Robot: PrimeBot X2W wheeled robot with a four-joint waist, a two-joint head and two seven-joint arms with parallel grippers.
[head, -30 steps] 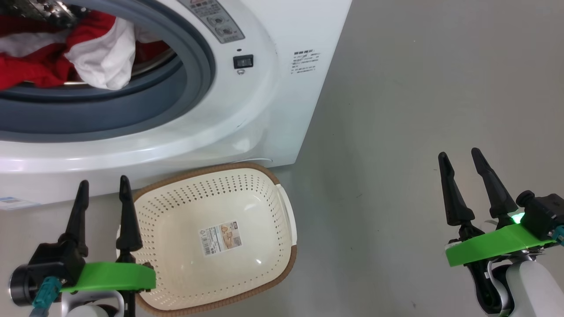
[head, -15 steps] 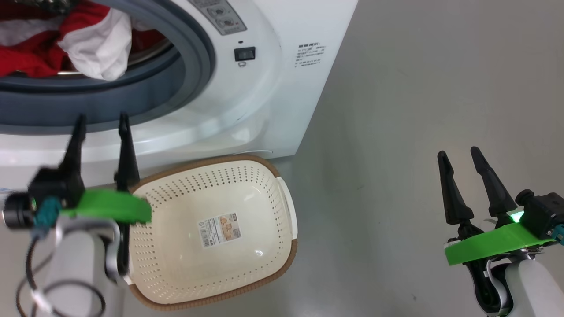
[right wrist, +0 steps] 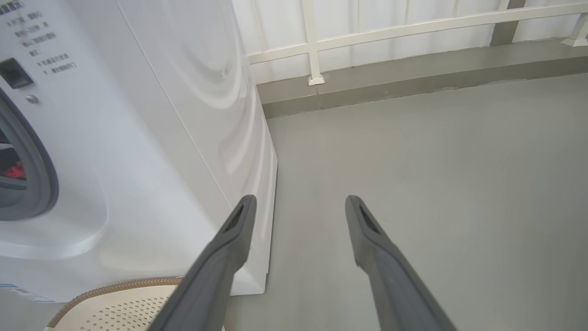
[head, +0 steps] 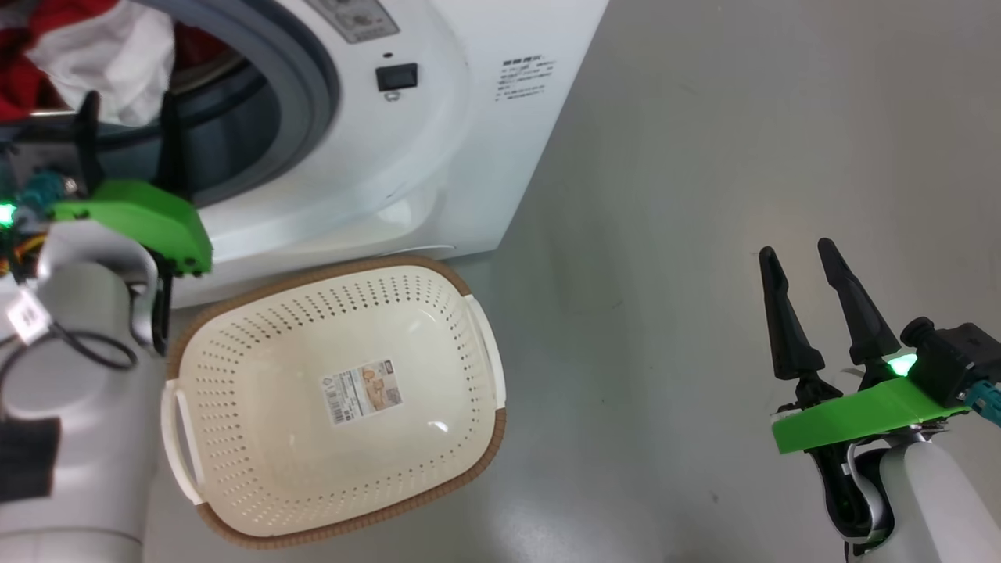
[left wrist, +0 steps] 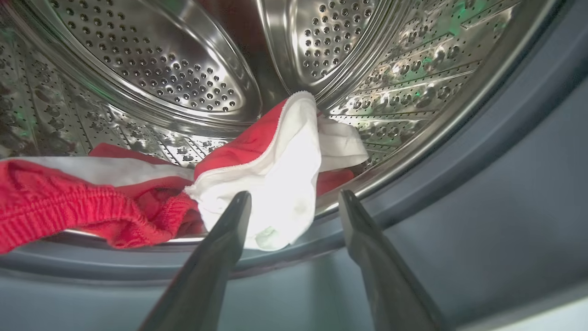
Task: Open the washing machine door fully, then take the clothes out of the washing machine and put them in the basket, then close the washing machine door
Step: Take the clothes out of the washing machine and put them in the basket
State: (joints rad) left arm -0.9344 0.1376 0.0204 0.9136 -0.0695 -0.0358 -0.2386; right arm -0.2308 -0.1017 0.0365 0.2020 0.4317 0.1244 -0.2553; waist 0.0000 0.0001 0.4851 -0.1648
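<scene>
- The washing machine (head: 407, 172) stands before me, its drum (left wrist: 161, 69) exposed.
- The basket (head: 258, 438) sits on the floor (head: 704, 117), just beside the machine's front.
- The clothes (left wrist: 275, 170) lie inside the drum, at its front lip.
- My left gripper (head: 129, 102), fingers spread and holding nothing, points at their white fold.
- My right gripper (head: 795, 249) hovers spread over the floor.

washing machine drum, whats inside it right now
Red and white clothes lie low in the steel drum, a white flap hanging over its front lip. Whatever lies under the heap is covered.
</scene>
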